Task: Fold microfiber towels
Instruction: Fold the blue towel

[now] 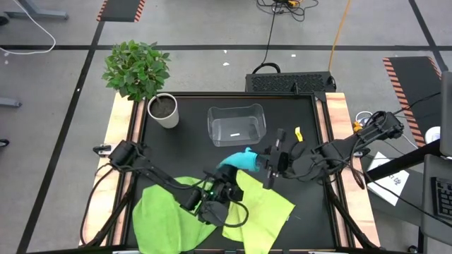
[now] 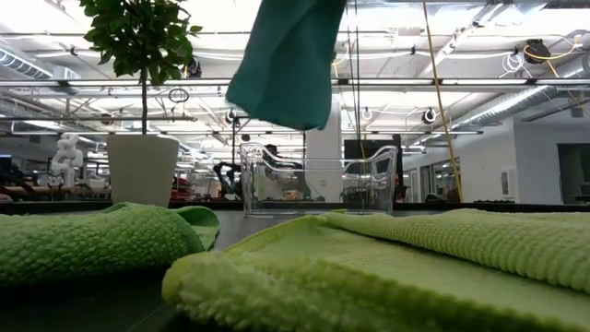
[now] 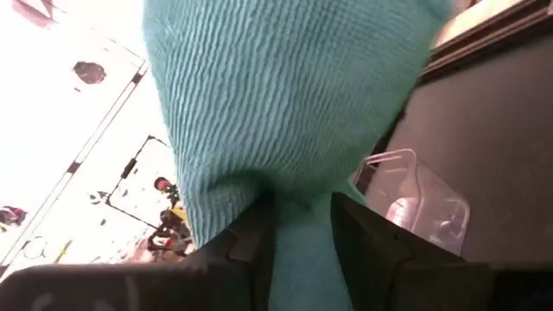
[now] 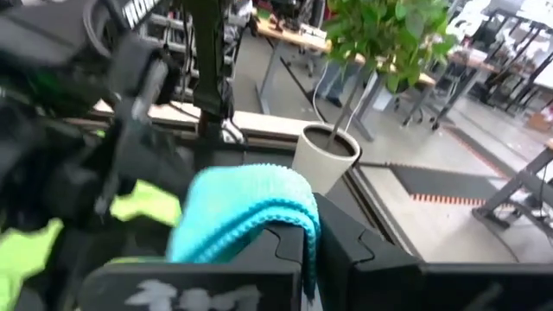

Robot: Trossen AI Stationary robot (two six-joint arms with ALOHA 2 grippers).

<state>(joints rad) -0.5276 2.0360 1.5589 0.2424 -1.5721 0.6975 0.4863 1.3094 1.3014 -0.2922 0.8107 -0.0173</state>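
Nearest me lie the bright green towel [image 1: 166,215] and pale yellow-green towel [image 1: 265,212] (both flat on the table [image 1: 191,152]). Above them, my left gripper [image 3: 302,250] and right gripper [image 4: 313,246] both pinch the turquoise towel [image 1: 239,160], held aloft. Beyond sits the clear bin [image 1: 236,124].

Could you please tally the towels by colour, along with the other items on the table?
Turquoise towel: 1
Bright green towel: 1
Pale yellow-green towel: 1
Clear plastic bin: 1
Potted plant: 1
Total: 5
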